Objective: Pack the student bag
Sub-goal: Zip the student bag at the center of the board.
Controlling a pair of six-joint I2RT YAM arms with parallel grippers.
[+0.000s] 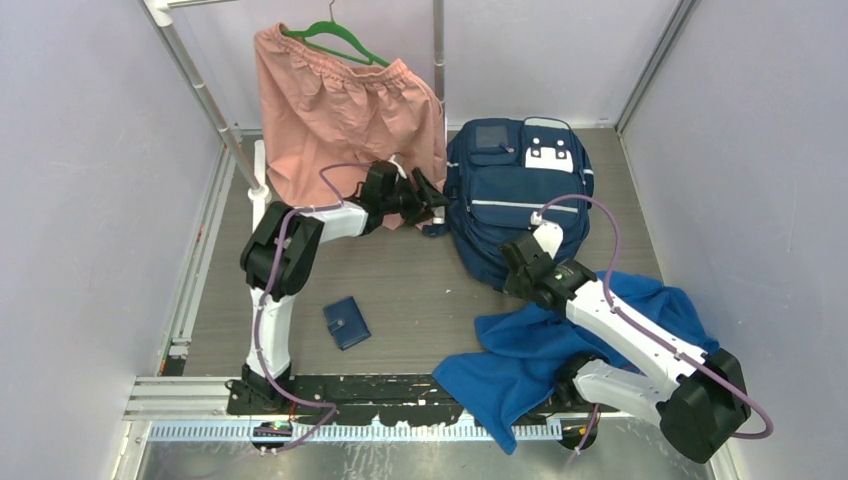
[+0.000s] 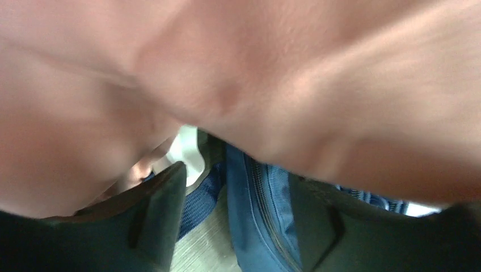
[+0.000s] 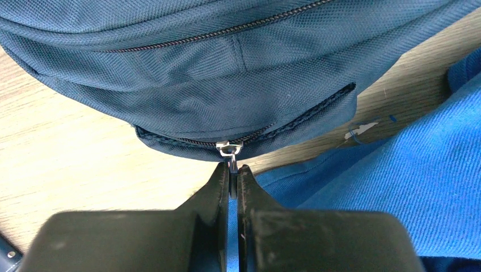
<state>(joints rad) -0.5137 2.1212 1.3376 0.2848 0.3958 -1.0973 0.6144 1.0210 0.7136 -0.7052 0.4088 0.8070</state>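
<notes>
The navy student bag [image 1: 520, 195] lies on the table at the back centre-right. My right gripper [image 1: 520, 262] is at its near edge, shut on the metal zipper pull [image 3: 230, 152] of the bag's lower zipper [image 3: 187, 139]. My left gripper [image 1: 432, 200] is open at the bag's left side, under the hem of the pink garment [image 1: 340, 110]. In the left wrist view the bag's blue edge and zipper [image 2: 258, 209] lie between my spread fingers [image 2: 153, 221], and pink cloth [image 2: 238, 73] fills the upper view.
A royal-blue cloth [image 1: 560, 350] lies at the front right under my right arm. A small navy wallet [image 1: 346, 322] lies at the front centre-left. The pink garment hangs on a green hanger [image 1: 335, 38] from a metal rack [image 1: 205, 100] at the back left.
</notes>
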